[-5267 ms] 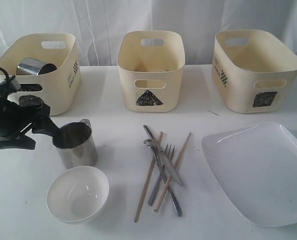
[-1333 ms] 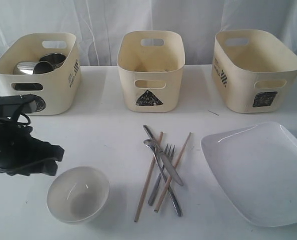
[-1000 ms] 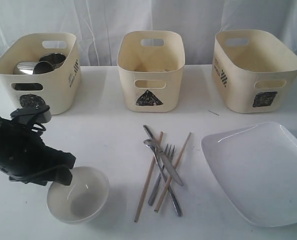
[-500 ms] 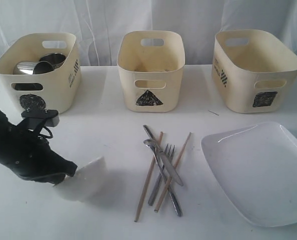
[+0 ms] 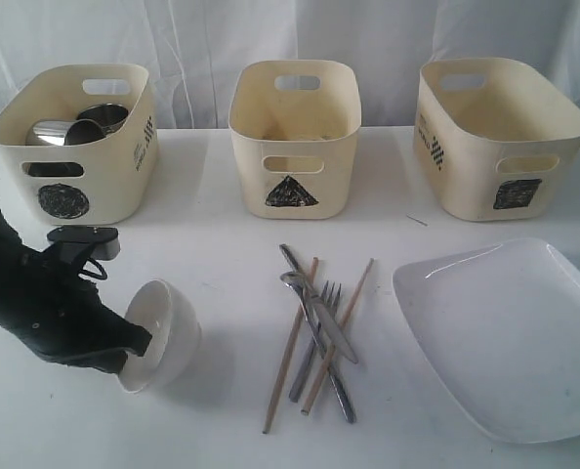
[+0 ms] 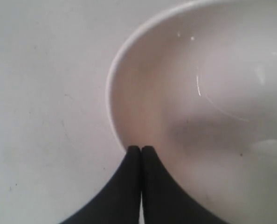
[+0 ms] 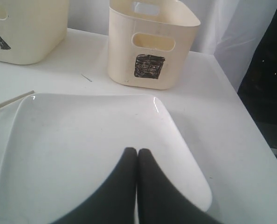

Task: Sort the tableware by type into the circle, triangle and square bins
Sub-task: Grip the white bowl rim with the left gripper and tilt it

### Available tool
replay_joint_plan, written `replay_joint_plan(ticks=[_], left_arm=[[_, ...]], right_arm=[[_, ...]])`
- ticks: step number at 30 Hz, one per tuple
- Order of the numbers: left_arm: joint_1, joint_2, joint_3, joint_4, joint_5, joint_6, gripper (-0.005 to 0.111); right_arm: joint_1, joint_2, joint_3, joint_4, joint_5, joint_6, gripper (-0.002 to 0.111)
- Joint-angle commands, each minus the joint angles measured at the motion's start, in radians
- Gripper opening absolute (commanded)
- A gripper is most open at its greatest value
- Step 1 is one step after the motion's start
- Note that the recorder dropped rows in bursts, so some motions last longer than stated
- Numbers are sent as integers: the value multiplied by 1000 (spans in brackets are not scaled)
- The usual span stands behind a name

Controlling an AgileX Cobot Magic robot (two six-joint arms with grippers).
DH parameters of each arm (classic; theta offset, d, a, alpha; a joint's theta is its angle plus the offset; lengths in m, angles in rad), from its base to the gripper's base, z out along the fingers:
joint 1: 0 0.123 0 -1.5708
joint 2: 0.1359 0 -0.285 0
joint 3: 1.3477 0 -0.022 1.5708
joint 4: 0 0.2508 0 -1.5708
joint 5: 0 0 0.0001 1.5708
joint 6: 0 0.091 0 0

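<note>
Your left gripper [image 6: 141,149], clamped on the white bowl [image 5: 168,327], should next carry it into the far-left circle bin [image 5: 114,186].

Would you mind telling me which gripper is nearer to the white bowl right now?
Left. The left gripper pinches the rim of the white bowl, which is tilted; the right gripper is shut above the large white plate, far from the bowl.

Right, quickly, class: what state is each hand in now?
Left hand: closed on the rim of the white bowl, which is tilted.
Right hand: closed, empty, over the white plate.
</note>
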Motion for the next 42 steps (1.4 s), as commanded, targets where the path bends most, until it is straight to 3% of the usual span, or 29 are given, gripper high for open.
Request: replay_joint_plan(ticks=[1, 3, 5, 10, 14, 19, 24, 28, 35, 42], left_arm=[[2, -32, -2, -95, -95, -33, 4], [2, -40, -2, -108, -161, -30, 8], [2, -38, -2, -108, -199, -30, 20], [2, -24, -2, -108, -156, -26, 46], [2, -22, -2, -177, -65, -26, 45], [2, -22, -2, -463, -5, 77, 45], [2, -22, -2, -478, -2, 112, 45], [-2, -22, 0, -480, 94, 105, 45], [-4, -13, 0, -601, -12, 105, 45], [-4, -23, -18, -591, -223, 154, 45]], right_arm=[[3, -3, 2, -9, -5, -6, 0], [3, -3, 2, -9, -5, -6, 0], [3, -3, 2, -9, -5, -6, 0], [3, -3, 2, -9, -5, -6, 0], [3, -3, 2, -9, -5, -6, 0], [3, -3, 2, -9, -5, -6, 0], [3, -3, 2, -9, -5, -6, 0], [3, -3, 2, -9, -5, -6, 0], [3, -3, 2, -9, -5, -6, 0], [3, -3, 2, -9, -5, -6, 0]])
